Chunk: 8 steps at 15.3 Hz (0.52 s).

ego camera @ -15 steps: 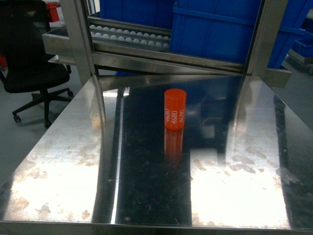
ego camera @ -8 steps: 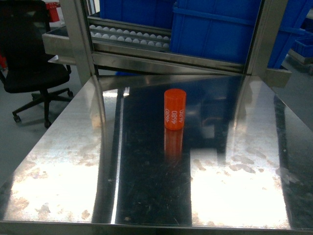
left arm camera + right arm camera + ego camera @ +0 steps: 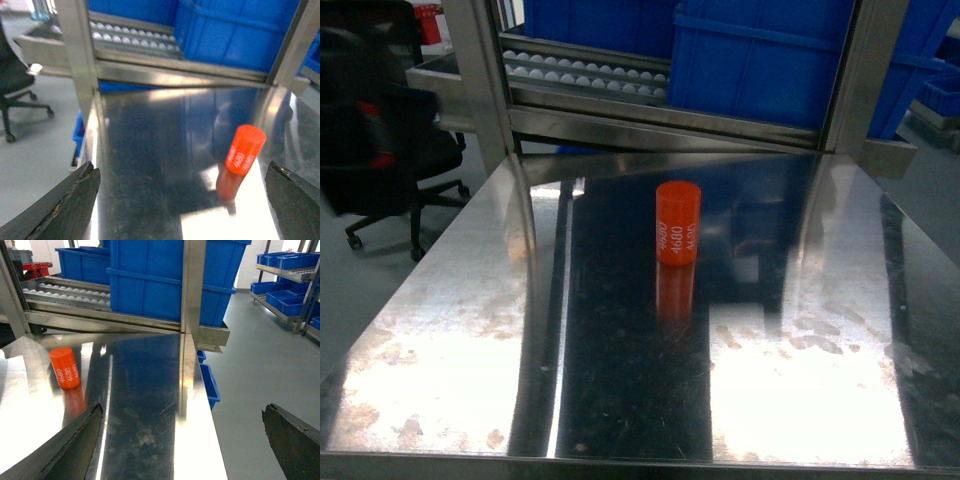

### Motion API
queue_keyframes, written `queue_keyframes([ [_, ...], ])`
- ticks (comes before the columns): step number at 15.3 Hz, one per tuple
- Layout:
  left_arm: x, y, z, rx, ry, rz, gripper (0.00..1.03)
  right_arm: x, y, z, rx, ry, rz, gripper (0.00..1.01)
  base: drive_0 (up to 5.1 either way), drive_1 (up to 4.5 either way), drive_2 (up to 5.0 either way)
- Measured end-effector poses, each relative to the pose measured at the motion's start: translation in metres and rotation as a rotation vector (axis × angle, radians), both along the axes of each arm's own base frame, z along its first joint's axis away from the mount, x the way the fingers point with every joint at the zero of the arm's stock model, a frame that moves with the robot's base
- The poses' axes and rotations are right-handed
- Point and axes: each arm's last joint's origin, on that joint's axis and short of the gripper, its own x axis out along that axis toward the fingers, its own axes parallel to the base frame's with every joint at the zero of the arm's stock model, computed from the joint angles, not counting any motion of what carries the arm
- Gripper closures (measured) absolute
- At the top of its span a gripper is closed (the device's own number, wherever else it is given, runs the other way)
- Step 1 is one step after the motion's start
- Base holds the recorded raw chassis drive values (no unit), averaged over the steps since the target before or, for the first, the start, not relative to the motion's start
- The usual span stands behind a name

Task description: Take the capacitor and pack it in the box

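A: Count?
B: Two pincers, left pincer (image 3: 182,200) and right pincer (image 3: 182,440), both spread wide and empty, high over the steel surface (image 3: 470,330).
A: Capacitor?
B: One orange capacitor (image 3: 677,223), upright, long axis vertical, mid-surface. Blue bins (image 3: 760,60) behind.

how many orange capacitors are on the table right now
1. The orange capacitor stands upright near the middle of the steel table, toward the rack side. No others show in any view.
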Motion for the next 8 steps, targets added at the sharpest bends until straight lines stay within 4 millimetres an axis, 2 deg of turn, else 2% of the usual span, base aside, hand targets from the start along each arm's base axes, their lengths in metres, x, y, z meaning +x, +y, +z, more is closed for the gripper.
queue_keyframes([
  [2, 0.055, -0.02, -0.01, 0.026, 0.156, -0.103, 0.05, 0.0, 0.0, 0.0, 0.0, 0.0, 0.0, 0.03, 0.0, 0.0, 0.0],
  [3, 0.076, -0.028, -0.005, 0.028, 0.2, -0.157, 0.05, 0.0, 0.0, 0.0, 0.0, 0.0, 0.0, 0.03, 0.0, 0.0, 0.0],
  [5, 0.121, -0.044, 0.026, 0.054, 0.259, -0.299, 0.05, 0.0, 0.0, 0.0, 0.0, 0.0, 0.0, 0.03, 0.0, 0.0, 0.0],
  [6, 0.137, -0.048, 0.036, 0.063, 0.272, -0.342, 0.05, 0.0, 0.0, 0.0, 0.0, 0.0, 0.0, 0.03, 0.0, 0.0, 0.0],
  [8, 0.169, -0.056, 0.046, 0.083, 0.321, -0.461, 0.05, 0.0, 0.0, 0.0, 0.0, 0.0, 0.0, 0.03, 0.0, 0.0, 0.0],
])
